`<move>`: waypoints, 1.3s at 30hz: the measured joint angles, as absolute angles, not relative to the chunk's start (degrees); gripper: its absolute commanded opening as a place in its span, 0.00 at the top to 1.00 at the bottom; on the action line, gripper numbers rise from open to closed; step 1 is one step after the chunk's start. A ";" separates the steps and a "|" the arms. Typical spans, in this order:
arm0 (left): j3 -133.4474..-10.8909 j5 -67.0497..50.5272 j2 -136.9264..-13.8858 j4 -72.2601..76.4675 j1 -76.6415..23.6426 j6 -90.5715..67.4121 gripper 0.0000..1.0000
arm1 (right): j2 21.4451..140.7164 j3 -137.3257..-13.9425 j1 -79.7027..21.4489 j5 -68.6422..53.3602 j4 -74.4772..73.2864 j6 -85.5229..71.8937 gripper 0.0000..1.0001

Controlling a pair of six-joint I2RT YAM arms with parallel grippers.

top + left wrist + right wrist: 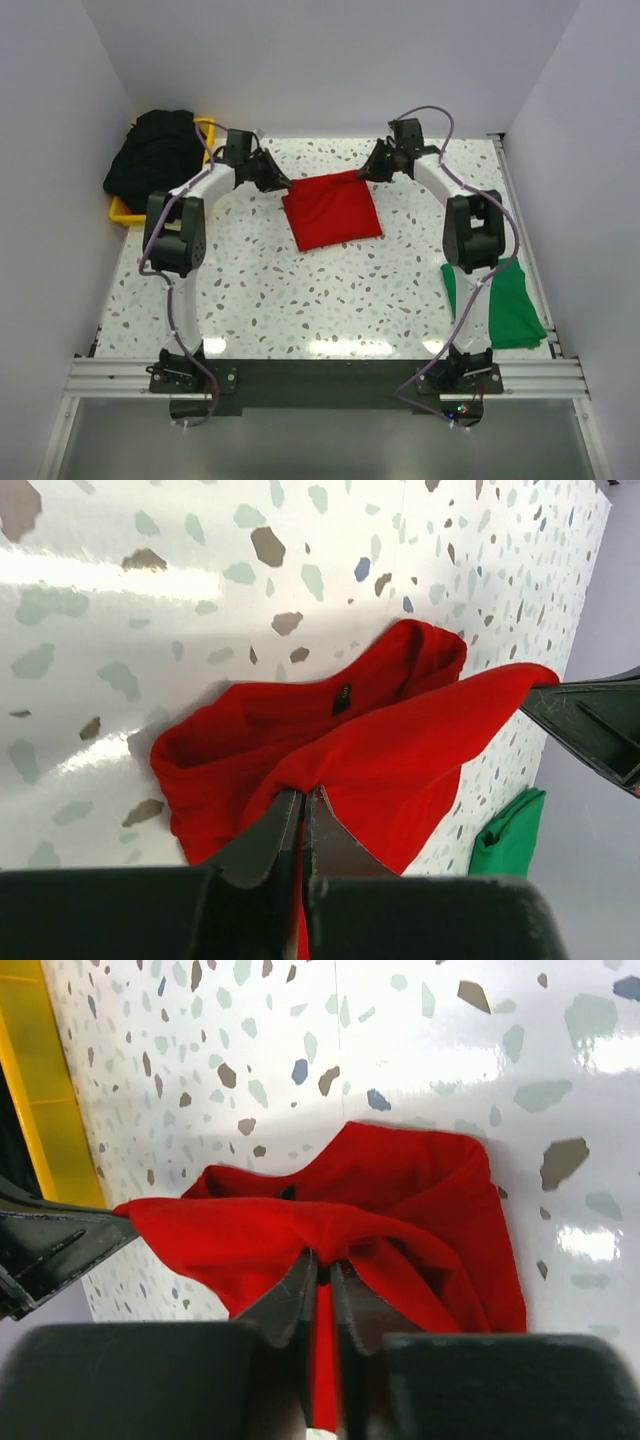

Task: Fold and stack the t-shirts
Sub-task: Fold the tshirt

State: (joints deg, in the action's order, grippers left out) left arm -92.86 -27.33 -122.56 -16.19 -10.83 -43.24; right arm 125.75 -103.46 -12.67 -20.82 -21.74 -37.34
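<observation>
The red t-shirt (332,210) lies partly folded on the far middle of the table, its far edge lifted between both grippers. My left gripper (280,183) pinches the far-left corner; in the left wrist view its jaws (303,795) are shut on red cloth (400,750). My right gripper (368,172) holds the far-right corner; in the right wrist view the gripper (328,1265) is shut on a bunched fold of the red shirt (420,1190). A green t-shirt (510,305) lies near the right arm's base. Black t-shirts (155,150) are heaped at the far left.
A yellow bin (125,215) under the black heap stands at the table's far left corner, and its rim (55,1090) shows in the right wrist view. White walls close in the table on three sides. The green shirt (510,835) hangs over the right edge.
</observation>
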 measured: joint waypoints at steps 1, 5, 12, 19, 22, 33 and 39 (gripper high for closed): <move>-94.17 -27.40 -123.59 -16.64 -10.55 -42.83 1.00 | 127.09 -104.75 -12.67 -20.99 -21.80 -37.32 0.80; -96.01 -27.62 -125.71 -17.41 -9.43 -41.82 0.88 | 131.20 -109.45 -12.67 -21.52 -22.74 -36.16 0.56; -96.03 -27.75 -125.78 -17.98 -5.41 -40.18 0.59 | 133.25 -114.39 -12.01 -20.58 -25.47 -33.41 0.37; -92.29 -26.52 -122.13 -17.04 -4.47 -40.21 0.64 | 125.89 -102.83 -12.25 -18.87 -24.08 -32.73 0.39; -89.65 -25.93 -119.52 -15.66 -7.55 -41.10 0.73 | 123.02 -98.91 -13.32 -18.39 -22.85 -32.73 0.41; -84.38 -25.15 -118.89 -10.85 -19.62 -42.96 0.90 | 120.70 -85.78 -19.88 -15.90 -16.10 -33.71 0.44; -77.36 -23.81 -120.03 -8.40 -21.23 -43.92 0.91 | 113.25 -72.07 -20.21 -15.51 -8.05 -37.58 0.44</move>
State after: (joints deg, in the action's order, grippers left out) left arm -77.36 -23.81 -120.03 -8.40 -21.23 -43.92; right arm 113.25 -72.07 -20.21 -15.51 -8.05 -37.58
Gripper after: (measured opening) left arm 0.096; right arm 0.555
